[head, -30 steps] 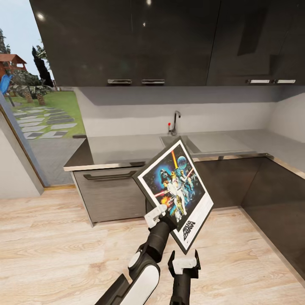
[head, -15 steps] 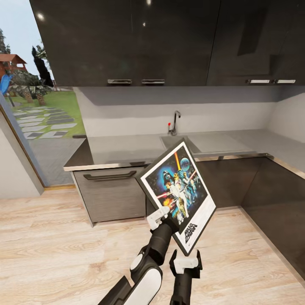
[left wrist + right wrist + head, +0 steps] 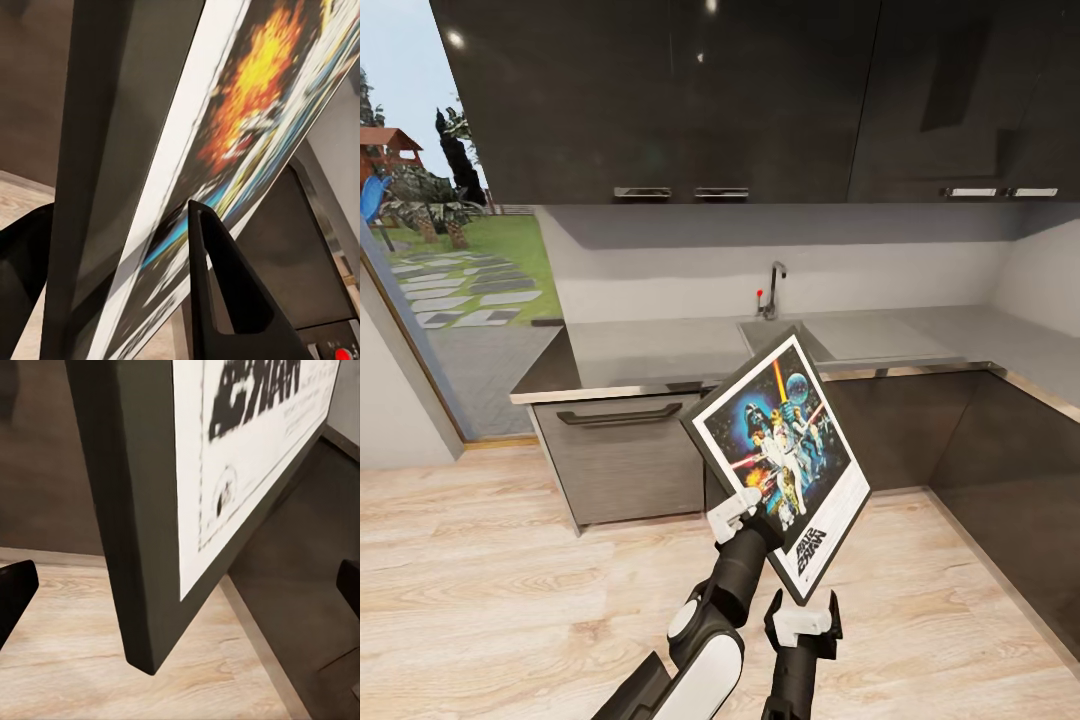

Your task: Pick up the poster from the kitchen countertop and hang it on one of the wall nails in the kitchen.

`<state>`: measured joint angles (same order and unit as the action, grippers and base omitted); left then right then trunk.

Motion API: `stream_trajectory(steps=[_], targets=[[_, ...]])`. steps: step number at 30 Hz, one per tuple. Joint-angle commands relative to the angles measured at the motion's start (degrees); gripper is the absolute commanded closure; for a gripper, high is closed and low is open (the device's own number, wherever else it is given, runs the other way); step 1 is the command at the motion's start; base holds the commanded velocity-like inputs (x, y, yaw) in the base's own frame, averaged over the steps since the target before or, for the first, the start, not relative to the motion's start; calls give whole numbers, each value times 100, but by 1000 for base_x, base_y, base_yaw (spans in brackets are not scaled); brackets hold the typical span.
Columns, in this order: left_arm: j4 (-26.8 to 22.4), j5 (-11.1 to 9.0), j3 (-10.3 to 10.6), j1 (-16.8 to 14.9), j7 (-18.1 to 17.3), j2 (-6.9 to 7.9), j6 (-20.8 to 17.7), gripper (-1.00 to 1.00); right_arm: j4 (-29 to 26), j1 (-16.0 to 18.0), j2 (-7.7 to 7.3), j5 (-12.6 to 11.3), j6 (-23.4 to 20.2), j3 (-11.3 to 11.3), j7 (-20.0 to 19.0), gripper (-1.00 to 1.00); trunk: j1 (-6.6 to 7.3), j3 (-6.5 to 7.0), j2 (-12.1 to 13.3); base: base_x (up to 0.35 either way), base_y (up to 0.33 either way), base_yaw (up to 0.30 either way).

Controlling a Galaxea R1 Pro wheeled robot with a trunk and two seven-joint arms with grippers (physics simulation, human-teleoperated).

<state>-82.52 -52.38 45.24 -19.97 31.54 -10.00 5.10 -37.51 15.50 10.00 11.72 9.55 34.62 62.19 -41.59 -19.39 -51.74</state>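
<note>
The black-framed Star Wars poster [image 3: 780, 455] hangs tilted in the air in front of the kitchen countertop [image 3: 650, 350], its logo corner lowest. My left gripper [image 3: 745, 508] is shut on its lower left edge. In the left wrist view the frame edge [image 3: 97, 187] runs between the two dark fingers [image 3: 217, 300]. Just below the poster's bottom corner my right gripper [image 3: 801, 622] stands open and apart from it. The right wrist view has that corner [image 3: 150, 607] between widely spread fingertips [image 3: 15, 589].
The sink [image 3: 830, 338] and chrome tap [image 3: 773, 290] sit behind the poster. Dark upper cabinets [image 3: 710, 100] hang above the counter, which turns a corner at the right [image 3: 1040, 370]. A glass opening [image 3: 450, 270] shows a garden at the left. Wood floor [image 3: 490, 580] lies below.
The left arm has carried the poster slightly right and down. The right gripper has edged a little to the right. The last half second is nearly still.
</note>
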Motion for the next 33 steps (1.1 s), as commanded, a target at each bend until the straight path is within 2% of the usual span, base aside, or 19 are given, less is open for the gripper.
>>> stream_trajectory(steps=[1, 7, 10, 11, 13, 15, 33], targets=[[0, -55, 11, -7, 21, 0, 53, 100, 7, 6, 0, -3, 38, 9, 20, -100, -1, -7, -5, 0, 0, 0], [16, -54, 11, -7, 19, 0, 65, 100, 10, 6, 0, -3, 38, 23, 27, -100, -1, -7, -5, 0, 0, 0], [45, -49, 13, -7, 19, 0, 68, 100, 9, 6, 0, -3, 38, 130, 67, -100, -1, -7, -5, 0, 0, 0], [88, -47, 17, -7, 19, 0, 69, 100, 8, 6, 0, -3, 36, 261, 166, -100, -1, -7, -5, 0, 0, 0], [113, -46, 23, -7, 19, 0, 70, 100, 8, 6, 0, -3, 33, 352, 254, -100, -1, -7, -5, 0, 0, 0], [123, -46, 25, -7, 19, 0, 70, 100, 8, 6, 0, -3, 31, 387, 287, -100, -1, -7, -5, 0, 0, 0], [148, -45, 29, -7, 19, 0, 70, 100, 7, 6, 0, -7, 29, 449, 346, -100, -1, -7, -5, 0, 0, 0]])
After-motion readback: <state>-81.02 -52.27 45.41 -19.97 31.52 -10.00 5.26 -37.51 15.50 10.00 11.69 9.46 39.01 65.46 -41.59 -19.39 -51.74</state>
